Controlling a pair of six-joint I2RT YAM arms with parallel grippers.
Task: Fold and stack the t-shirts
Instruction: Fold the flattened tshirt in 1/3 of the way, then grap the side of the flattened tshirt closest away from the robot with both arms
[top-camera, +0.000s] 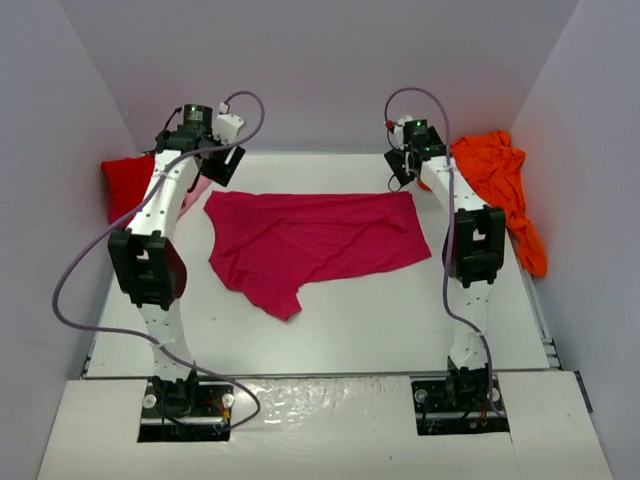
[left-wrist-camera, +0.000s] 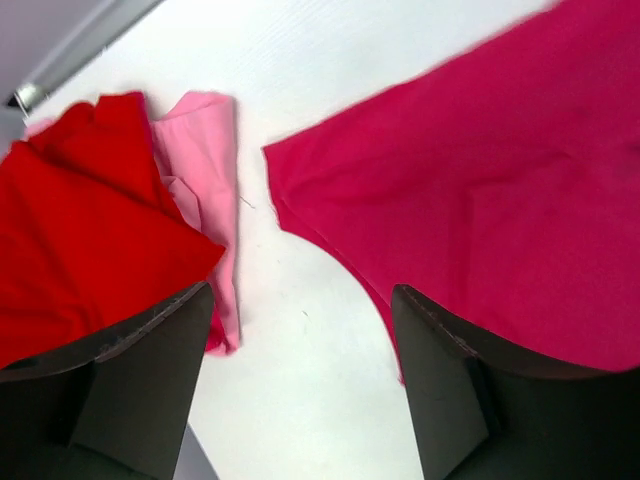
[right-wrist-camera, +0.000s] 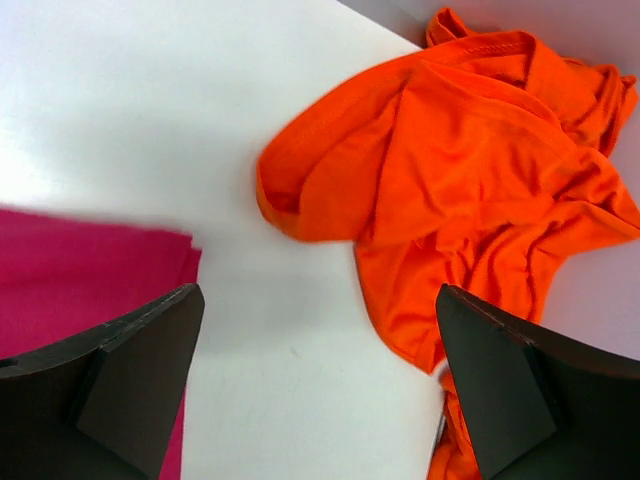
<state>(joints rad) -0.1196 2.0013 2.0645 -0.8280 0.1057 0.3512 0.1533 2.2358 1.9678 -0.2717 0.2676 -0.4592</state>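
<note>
The magenta-pink t-shirt (top-camera: 310, 240) lies spread in the middle of the table, partly folded; it also shows in the left wrist view (left-wrist-camera: 500, 180) and the right wrist view (right-wrist-camera: 80, 270). The bright red t-shirt (top-camera: 128, 182) lies bunched at the far left and shows in the left wrist view (left-wrist-camera: 80, 230). The orange t-shirt (top-camera: 500, 180) lies crumpled at the far right and shows in the right wrist view (right-wrist-camera: 470, 170). My left gripper (top-camera: 222, 165) is open and empty above the magenta shirt's far left corner. My right gripper (top-camera: 405, 170) is open and empty above its far right corner.
A pale pink cloth (left-wrist-camera: 205, 170) lies partly under the red t-shirt. White walls close in the table (top-camera: 330, 330) on the left, back and right. Bare tabletop lies between each gripper's fingers.
</note>
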